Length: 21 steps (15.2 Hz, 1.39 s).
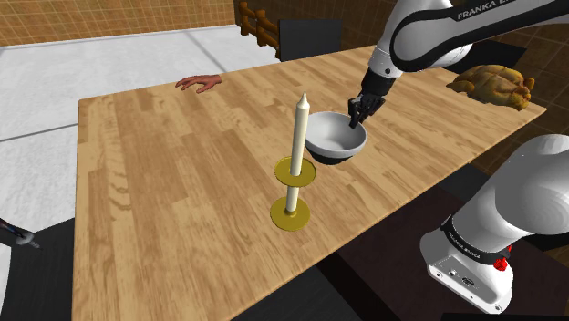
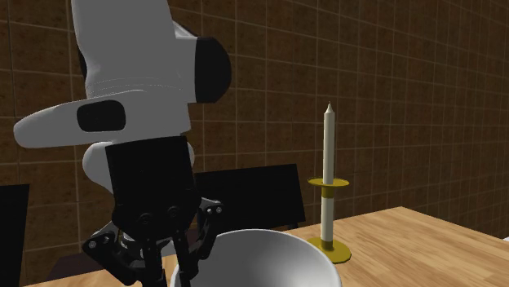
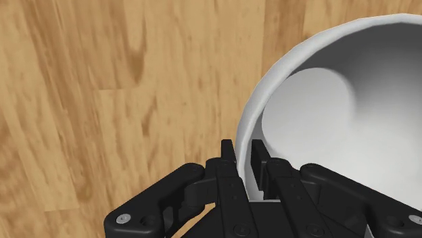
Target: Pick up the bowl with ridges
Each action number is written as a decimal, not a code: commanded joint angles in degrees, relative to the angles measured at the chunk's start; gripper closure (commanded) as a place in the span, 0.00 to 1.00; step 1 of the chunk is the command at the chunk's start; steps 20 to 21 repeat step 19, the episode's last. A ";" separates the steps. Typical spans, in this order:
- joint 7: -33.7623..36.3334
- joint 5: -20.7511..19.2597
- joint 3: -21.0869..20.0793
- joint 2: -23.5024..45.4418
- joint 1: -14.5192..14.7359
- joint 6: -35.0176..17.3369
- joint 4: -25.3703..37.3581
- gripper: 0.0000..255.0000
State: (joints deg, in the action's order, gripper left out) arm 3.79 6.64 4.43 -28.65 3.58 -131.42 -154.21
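In the shoulder view the white bowl (image 1: 336, 137) sits near the middle of the wooden table (image 1: 164, 173), just beside the candle (image 1: 297, 137) in its gold holder (image 1: 293, 215); the black gripper (image 1: 354, 117) comes down on the bowl's rim on the side away from the candle; a red hand-shaped thing (image 1: 199, 83) lies at the table's far edge and a roast chicken (image 1: 492, 87) at its right corner, both well apart from the bowl. In the second exterior view the gripper (image 2: 186, 265) meets the rim of the bowl (image 2: 261, 261) at the bowl's left; the candle (image 2: 329, 147) stands to the bowl's right before a brown tiled wall (image 2: 408, 81). In the wrist view the gripper (image 3: 245, 162) has one finger outside the bowl (image 3: 338, 115) and one inside; the jaws are closed on the rim between them.
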 commanded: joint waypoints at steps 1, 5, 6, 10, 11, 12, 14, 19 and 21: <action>0.01 0.00 -0.02 0.03 0.01 0.00 -0.04 1.00; 0.46 -0.29 -0.16 -1.39 -0.14 2.80 1.37 1.00; 0.59 -0.38 -0.20 -1.78 -0.19 3.70 1.88 1.00; 1.09 -0.68 -0.34 -3.18 -0.34 7.25 4.06 1.00; 1.21 -0.74 -0.36 -3.48 -0.37 8.12 4.63 1.00; 1.33 -0.81 -0.39 -3.76 -0.39 8.98 5.21 1.00; 1.55 -0.92 -0.44 -4.28 -0.44 10.69 6.41 1.00; 1.88 -1.07 -0.51 -4.95 -0.49 13.33 8.39 1.00; 1.88 -1.07 -0.51 -4.95 -0.49 13.33 8.39 1.00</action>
